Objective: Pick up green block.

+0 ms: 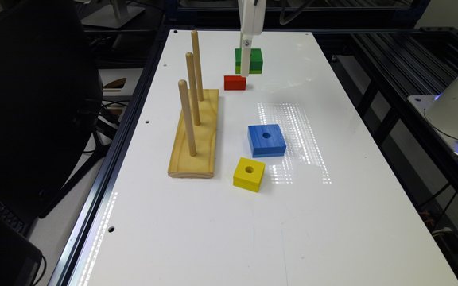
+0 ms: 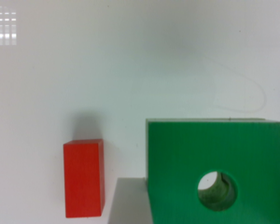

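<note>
One hole through the green block (image 2: 214, 172) shows at the wrist; jaws' (image 1: 245, 73) grip on it cannot be told.

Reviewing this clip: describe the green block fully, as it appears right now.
The green block is square, dark green on top over a lime-green lower layer, with a round centre hole. It looks like painted wood. It appears lifted off the white table, level, at the gripper, just beyond the red block, not touching it.

From high up, we look down along the whole white table (image 1: 332, 222). Our wrist camera looks straight down, very close. Both views share the green block (image 1: 255, 59) (image 2: 214, 154) and red block (image 1: 235, 82) (image 2: 84, 177).
</note>
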`<action>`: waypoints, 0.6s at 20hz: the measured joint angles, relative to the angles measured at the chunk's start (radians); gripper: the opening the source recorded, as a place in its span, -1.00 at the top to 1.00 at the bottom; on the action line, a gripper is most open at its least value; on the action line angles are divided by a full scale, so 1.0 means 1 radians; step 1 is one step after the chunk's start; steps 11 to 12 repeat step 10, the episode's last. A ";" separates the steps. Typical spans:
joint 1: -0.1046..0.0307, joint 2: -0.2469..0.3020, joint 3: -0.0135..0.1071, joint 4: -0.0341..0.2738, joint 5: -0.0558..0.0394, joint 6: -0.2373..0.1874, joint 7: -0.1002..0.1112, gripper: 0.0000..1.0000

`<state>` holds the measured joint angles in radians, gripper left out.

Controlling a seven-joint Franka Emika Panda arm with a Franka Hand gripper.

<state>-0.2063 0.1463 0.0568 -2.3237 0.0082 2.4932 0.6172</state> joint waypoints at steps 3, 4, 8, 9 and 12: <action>0.000 -0.014 0.000 0.006 0.0000 -0.011 0.000 1.00; 0.000 -0.035 0.000 0.011 0.0002 -0.034 0.000 1.00; 0.000 -0.124 0.001 0.011 0.0014 -0.123 0.001 1.00; 0.000 -0.134 0.001 0.011 0.0015 -0.132 0.001 1.00; 0.000 -0.138 0.002 0.010 0.0015 -0.137 0.002 1.00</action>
